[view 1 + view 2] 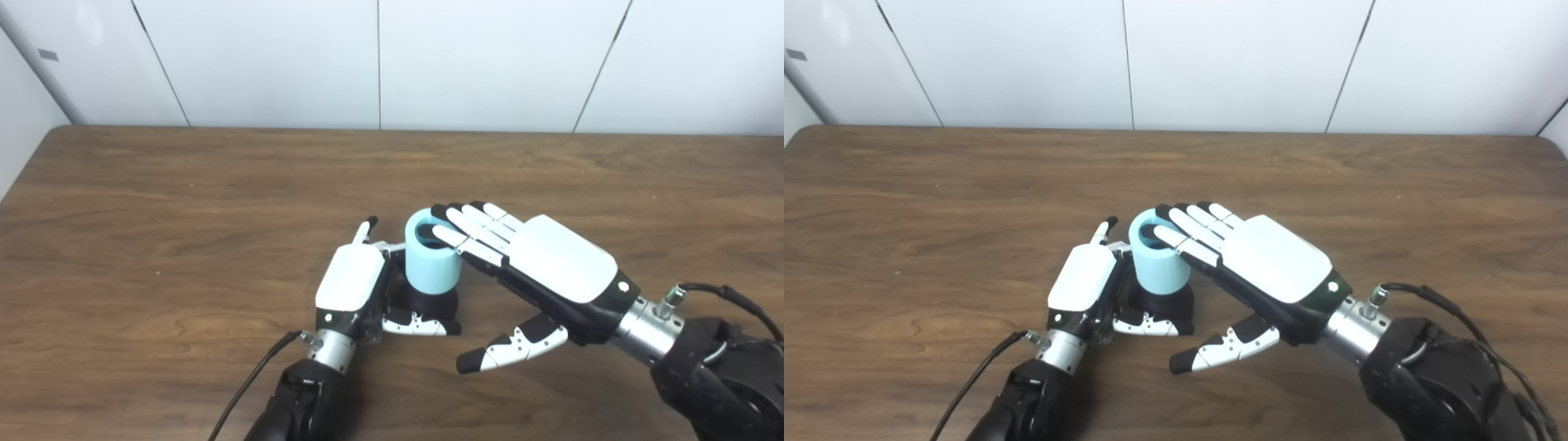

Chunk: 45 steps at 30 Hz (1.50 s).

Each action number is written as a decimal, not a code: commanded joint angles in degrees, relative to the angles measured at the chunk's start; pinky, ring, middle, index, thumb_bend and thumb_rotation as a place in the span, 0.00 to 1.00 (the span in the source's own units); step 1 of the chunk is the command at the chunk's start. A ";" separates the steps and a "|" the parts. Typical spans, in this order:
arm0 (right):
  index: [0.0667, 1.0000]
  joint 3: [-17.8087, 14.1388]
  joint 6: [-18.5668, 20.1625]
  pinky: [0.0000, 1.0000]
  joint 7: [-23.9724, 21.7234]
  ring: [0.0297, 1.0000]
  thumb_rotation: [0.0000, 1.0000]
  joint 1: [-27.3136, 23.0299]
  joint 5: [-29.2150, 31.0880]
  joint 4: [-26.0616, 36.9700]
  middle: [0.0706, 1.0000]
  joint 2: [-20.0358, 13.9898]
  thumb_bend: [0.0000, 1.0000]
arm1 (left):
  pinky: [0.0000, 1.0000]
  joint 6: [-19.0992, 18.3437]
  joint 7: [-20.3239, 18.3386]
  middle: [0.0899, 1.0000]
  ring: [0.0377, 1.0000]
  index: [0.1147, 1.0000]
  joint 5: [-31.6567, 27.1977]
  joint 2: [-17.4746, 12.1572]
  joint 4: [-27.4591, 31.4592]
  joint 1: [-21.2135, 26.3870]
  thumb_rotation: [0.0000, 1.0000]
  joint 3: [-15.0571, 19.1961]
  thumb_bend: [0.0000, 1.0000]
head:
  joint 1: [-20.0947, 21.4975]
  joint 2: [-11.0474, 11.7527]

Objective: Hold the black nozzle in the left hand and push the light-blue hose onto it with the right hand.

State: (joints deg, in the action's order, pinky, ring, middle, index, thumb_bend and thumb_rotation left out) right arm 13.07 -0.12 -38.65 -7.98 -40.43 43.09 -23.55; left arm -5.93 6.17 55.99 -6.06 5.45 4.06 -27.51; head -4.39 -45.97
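Both forearms are entering from the bottom edge, each trailing a black cable at the wrist. Right hand (551, 269) is reaching in from the lower right, palm down and flat, its fingers (468, 223) held straight and together and lying across the top rim of the light-blue hose (432, 260); its thumb (511, 349) is pointing away toward the left, clear of the hose and above the table (153, 202). This hand is grasping nothing: it is spread out and pressing or resting on the hose from above. Left hand (355, 285) is curling around the black nozzle (435, 301), thumb (416, 324) wrapping the near side of the base and one finger (365, 229) sticking upward just beside the hose. Nozzle is standing upright on the wooden table near its middle, with only its dark base showing. Hose, a short open-topped cylinder, is sitting upright over the nozzle, its lower edge meeting the dark base. White wall panels (380, 61) are closing the far side.
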 commanded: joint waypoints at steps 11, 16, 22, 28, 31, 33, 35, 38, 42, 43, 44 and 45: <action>0.97 -1.54 0.23 1.00 0.50 1.00 0.96 -3.72 1.01 1.32 1.00 0.99 0.59 | 0.99 -0.65 -1.87 0.45 0.61 0.41 0.94 -0.24 -1.81 -0.48 0.00 -0.66 0.53 | 0.07 0.03; 0.98 -3.69 0.76 1.00 1.25 1.00 1.00 -5.16 1.96 1.53 1.00 0.77 0.61 | 0.99 -1.09 -2.47 0.44 0.61 0.41 1.19 -0.28 -1.77 -0.48 0.00 -0.81 0.53 | 0.30 -0.04; 0.97 -5.70 -0.06 1.00 2.18 1.00 0.98 -6.46 3.67 1.18 1.00 0.42 0.58 | 0.99 -1.37 -2.51 0.45 0.61 0.40 1.37 -0.15 -1.87 -0.58 0.00 -0.96 0.52 | 0.29 -0.01; 0.96 -4.57 0.20 1.00 1.03 1.00 0.98 -6.40 3.36 1.65 1.00 1.10 0.60 | 0.98 -1.55 -2.78 0.46 0.61 0.40 1.42 -0.16 -1.78 -0.54 0.00 -1.01 0.52 | 0.29 -0.01; 0.96 -3.61 1.18 1.00 -0.26 1.00 0.96 -6.24 2.86 1.89 1.00 1.22 0.60 | 0.98 -1.57 -2.93 0.46 0.62 0.40 1.31 -0.17 -1.66 -0.52 0.00 -0.99 0.52 | 0.29 -0.01; 0.97 -2.81 1.85 1.00 -1.40 1.00 0.95 -6.34 2.38 1.89 1.00 1.35 0.61 | 0.99 -1.52 -2.78 0.46 0.62 0.40 1.29 -0.11 -1.69 -0.49 0.00 -0.97 0.52 | 0.04 -0.10; 0.97 -2.00 1.92 1.00 -2.13 1.00 0.95 -6.54 1.53 1.77 1.00 1.49 0.61 | 0.99 -1.29 -2.37 0.46 0.62 0.39 1.27 -0.05 -1.78 -0.45 0.00 -0.96 0.52 | 0.00 -0.18; 0.96 -1.26 1.81 0.99 -2.59 1.00 0.94 -6.69 0.60 1.70 1.00 1.95 0.61 | 0.99 -1.24 -2.30 0.47 0.62 0.38 1.44 -0.07 -1.76 -0.35 0.00 -1.01 0.52 | 0.00 -0.18; 0.96 -0.57 1.50 0.99 -3.18 1.00 0.94 -6.65 -0.37 1.46 1.00 2.26 0.61 | 1.00 -1.34 -2.66 0.47 0.62 0.38 1.36 -0.13 -1.56 -0.26 0.00 -0.98 0.52 | 0.07 -0.31; 0.96 -0.47 1.41 0.99 -3.28 1.00 0.94 -6.64 -0.65 1.38 1.00 2.31 0.61 | 1.00 -1.31 -2.67 0.47 0.62 0.38 1.26 -0.14 -1.56 -0.25 0.00 -0.95 0.52 | 0.07 -0.31; 0.96 -0.25 1.53 0.99 -3.83 1.00 0.94 -6.67 -1.32 1.42 1.00 2.30 0.61 | 1.00 -1.39 -2.80 0.47 0.62 0.38 1.18 -0.12 -1.55 -0.22 0.00 -0.90 0.52 | 0.07 -0.31; 0.97 -0.13 1.73 0.99 -4.28 1.00 0.94 -6.70 -1.74 1.47 1.00 2.31 0.62 | 1.00 -1.46 -2.89 0.47 0.62 0.38 1.11 -0.08 -1.51 -0.18 0.00 -0.86 0.52 | 0.03 -0.48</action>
State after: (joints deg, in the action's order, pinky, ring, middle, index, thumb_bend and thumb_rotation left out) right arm 13.23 1.85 -43.06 -12.98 -41.69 43.37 -20.99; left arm -6.09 5.80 56.08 -5.96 5.32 4.45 -27.83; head -4.31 -46.23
